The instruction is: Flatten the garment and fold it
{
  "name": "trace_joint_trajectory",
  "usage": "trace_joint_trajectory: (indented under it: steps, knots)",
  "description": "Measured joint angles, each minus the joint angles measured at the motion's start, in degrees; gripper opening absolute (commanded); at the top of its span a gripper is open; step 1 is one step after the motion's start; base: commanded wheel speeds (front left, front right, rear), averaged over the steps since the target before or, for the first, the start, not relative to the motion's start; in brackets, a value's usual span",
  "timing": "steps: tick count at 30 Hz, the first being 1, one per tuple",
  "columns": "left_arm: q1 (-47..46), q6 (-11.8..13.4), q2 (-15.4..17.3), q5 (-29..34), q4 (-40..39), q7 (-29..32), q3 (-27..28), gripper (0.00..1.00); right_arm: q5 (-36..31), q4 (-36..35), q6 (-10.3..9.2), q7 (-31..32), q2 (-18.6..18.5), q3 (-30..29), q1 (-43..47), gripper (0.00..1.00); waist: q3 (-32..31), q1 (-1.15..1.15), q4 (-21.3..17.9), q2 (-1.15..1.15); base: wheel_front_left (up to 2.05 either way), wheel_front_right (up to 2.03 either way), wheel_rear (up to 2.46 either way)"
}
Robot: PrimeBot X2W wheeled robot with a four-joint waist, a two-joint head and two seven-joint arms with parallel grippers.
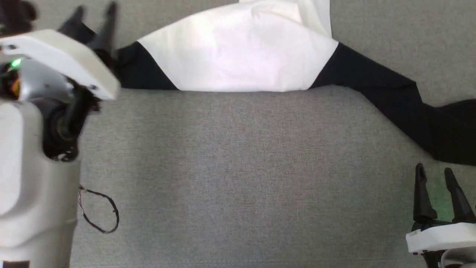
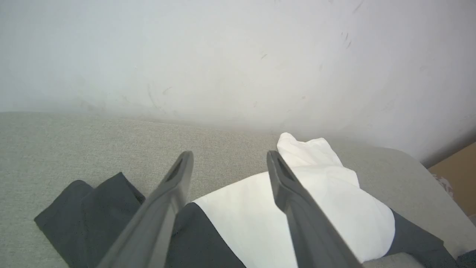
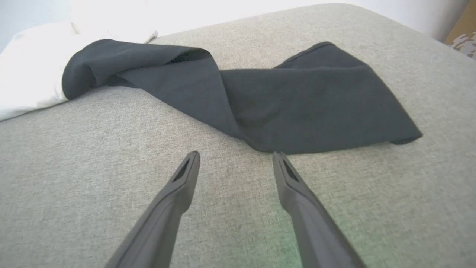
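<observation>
Two wide, empty grippers: left gripper [image 1: 95,8] over garment [image 1: 238,56] left sleeve [image 1: 145,72], right gripper [image 1: 434,169] near twisted right sleeve [image 1: 390,93]. Risk: pinching doubled layers skews body.

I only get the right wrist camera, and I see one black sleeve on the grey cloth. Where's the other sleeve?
Observer: The other sleeve lies folded short beside the left hand, at the head view's upper left.
Operator: Is that hand holding it?
Observer: No, the left wrist view shows its fingers spread wide, gripping nothing.
Operator: Is the white part flat?
Observer: Not all of it; a white lump sticks up at its far edge.
</observation>
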Motion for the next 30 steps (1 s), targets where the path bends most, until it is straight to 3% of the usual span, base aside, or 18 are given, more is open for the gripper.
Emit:
trace_joint_trajectory:
  steps: [7,10,14,21,30]
  knots:
    - [3.09,-5.43,4.17,3.59,-6.17,7.20,-9.14,1.00,0.31,0.67,0.00,0.00,-0.01,0.38,0.01,1.00,-1.50,0.00,-1.08,0.00,0.00,0.00,0.00]
    - [4.97,-9.64,6.03,5.20,-6.59,10.20,-14.94,1.00,0.42,1.05,0.00,-0.05,-0.02,0.55,0.01,1.00,-1.55,0.00,-2.17,0.00,0.00,0.00,0.00]
    - [5.47,-12.15,9.06,11.82,-4.64,9.45,-22.07,1.00,1.03,1.41,0.00,-0.24,-0.01,1.35,-0.07,1.00,-1.16,0.00,-3.62,0.00,0.00,0.00,0.00]
    - [4.14,-12.17,7.34,14.81,6.00,5.30,-24.86,1.00,1.51,1.60,0.00,-1.00,0.00,1.30,-0.25,1.00,1.13,0.00,-5.47,0.00,0.00,0.00,0.00]
    - [-3.77,-10.48,1.98,17.00,16.93,0.26,-25.35,1.00,1.32,1.26,0.00,-1.14,-0.02,0.51,-0.36,1.00,3.95,0.00,-6.50,0.00,0.00,0.00,0.00]
